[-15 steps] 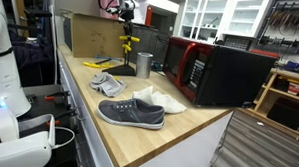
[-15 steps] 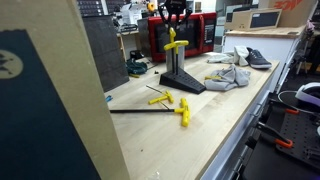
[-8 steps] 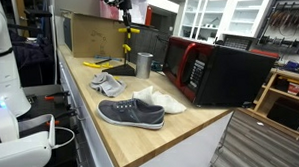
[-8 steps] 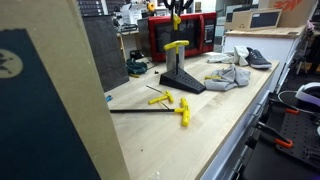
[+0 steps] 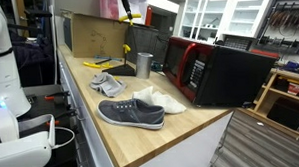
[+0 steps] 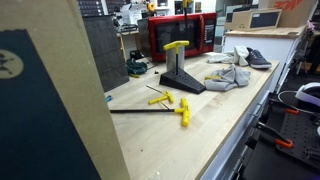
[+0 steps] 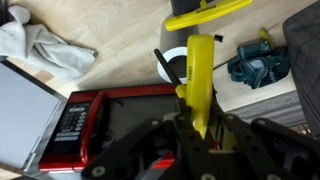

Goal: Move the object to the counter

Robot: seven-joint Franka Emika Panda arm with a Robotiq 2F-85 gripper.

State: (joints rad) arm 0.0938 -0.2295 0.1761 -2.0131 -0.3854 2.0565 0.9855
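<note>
You had raised the gripper (image 7: 200,128) since half a second before. In an exterior view it had then hung just over the stand (image 6: 183,80); now it had gone up past the top edge of that picture, carrying the object (image 7: 200,75) with it.

In the wrist view your fingers (image 7: 178,135) were closed on the handle at the top end of the object. Its yellow handle lay crosswise in the grip. A thin black part showed just beside the handle: its shaft, pointing down. The object was off the stand and in the air, touching nothing but the gripper, with the counter (image 7: 120,45) below it.

Beyond the grip, the flat yellow piece (image 7: 208,14) sat on top of the stand, apart from the object. The red microwave (image 7: 90,120) filled the lower left of the wrist view, and a teal thing (image 7: 255,60) lay to the right of the handle.

Farther along the counter stood the steel cup (image 5: 144,64), with the cardboard box (image 5: 96,35) behind it. A white cloth (image 5: 162,99) and a grey shoe (image 5: 131,114) lay side by side nearer the camera. Two loose yellow pieces (image 6: 184,113) and a black rod (image 6: 135,110) lay on the wood near the foot of the stand.
</note>
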